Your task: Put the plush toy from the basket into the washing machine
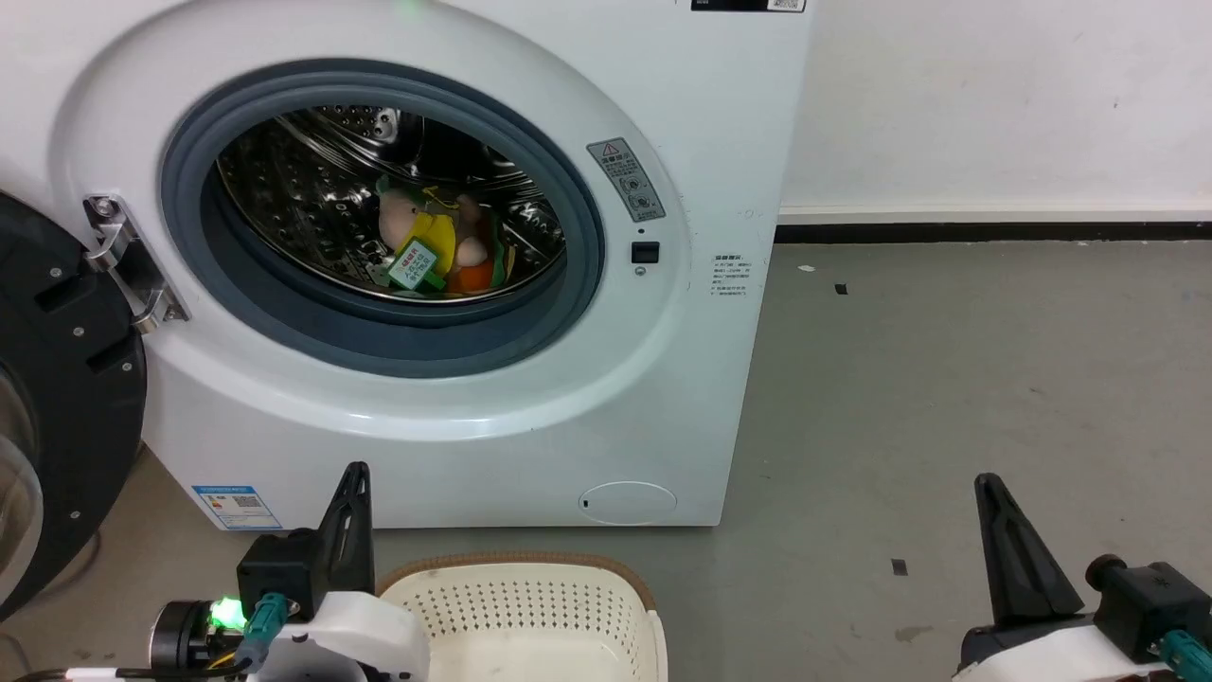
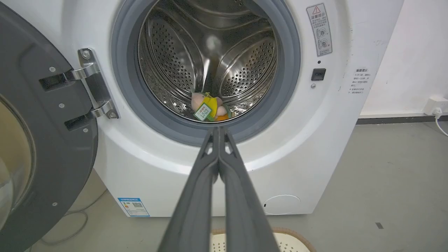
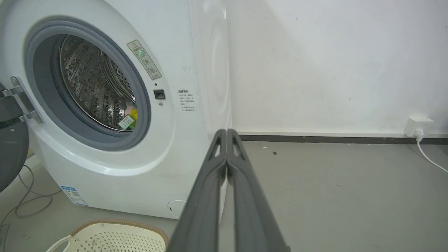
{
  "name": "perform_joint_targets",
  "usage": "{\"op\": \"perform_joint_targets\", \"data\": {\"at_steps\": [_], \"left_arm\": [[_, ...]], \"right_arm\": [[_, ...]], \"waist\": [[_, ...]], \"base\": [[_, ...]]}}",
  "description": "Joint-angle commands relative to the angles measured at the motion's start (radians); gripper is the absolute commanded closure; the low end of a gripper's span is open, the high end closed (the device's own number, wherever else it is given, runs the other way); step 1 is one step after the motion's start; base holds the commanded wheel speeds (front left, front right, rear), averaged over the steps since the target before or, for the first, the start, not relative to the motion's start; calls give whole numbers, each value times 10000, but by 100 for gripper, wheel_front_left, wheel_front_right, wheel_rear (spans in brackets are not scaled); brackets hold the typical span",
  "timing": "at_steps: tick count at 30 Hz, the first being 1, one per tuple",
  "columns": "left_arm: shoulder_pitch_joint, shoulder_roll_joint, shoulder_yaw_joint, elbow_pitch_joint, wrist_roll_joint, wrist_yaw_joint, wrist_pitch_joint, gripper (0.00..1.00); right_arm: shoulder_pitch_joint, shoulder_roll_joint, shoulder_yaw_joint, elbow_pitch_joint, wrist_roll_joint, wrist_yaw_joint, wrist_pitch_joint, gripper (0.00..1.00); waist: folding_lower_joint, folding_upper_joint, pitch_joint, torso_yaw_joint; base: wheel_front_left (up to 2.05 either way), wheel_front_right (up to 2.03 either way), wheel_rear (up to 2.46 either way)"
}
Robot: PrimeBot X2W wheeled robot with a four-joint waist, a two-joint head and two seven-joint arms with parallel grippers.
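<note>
Two sets of fingers, both empty. Left fingers [image 2: 199,196] are pressed flat together with nothing between them, aimed at the mouth of the washing machine [image 1: 454,455]. Right fingers [image 3: 206,196] are the same, closed on nothing, pointing past the machine's right corner toward the wall [image 3: 332,63].

The plush toy [image 1: 437,248] lies inside the drum [image 1: 303,199] at the 6 o'clock low point, tag facing out, behind the grey gasket [image 1: 379,341]. The basket [image 1: 516,559] sits at 6 o'clock in the head view, just beside the left arm; the part I see holds nothing.

My read: the drop is done and the task is at its end. All that is left is holding both arms back from the opening. I judge the toy clear of the gasket lip, so no nudge is needed. If I did go in, I'd enter centred and high over that lip.

Edges to mind:
- The black door [image 1: 57,398] hangs open at 9 o'clock of the opening, its steel hinge [image 1: 128,260] jutting out, so the left side is tight.
- The basket rim is close under the left fingers.
- A loose cable [image 3: 28,199] lies on the floor by the machine's left foot.
- A white cord [image 3: 428,155] hangs from the wall socket at 3 o'clock in the right wrist view.

Plenty of bare floor [image 1: 947,398] lies at 3 o'clock of the machine, the best room for backing off.
</note>
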Motion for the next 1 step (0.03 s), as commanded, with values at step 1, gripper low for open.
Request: {"op": "perform_joint_targets", "data": {"at_steps": [1], "left_arm": [[171, -41, 35, -95, 81, -38, 62, 100]], "right_arm": [[-153, -1, 14, 50, -123, -4, 60, 100]], "waist": [[0, 0, 1, 0]], "base": [[0, 0, 0]]}}
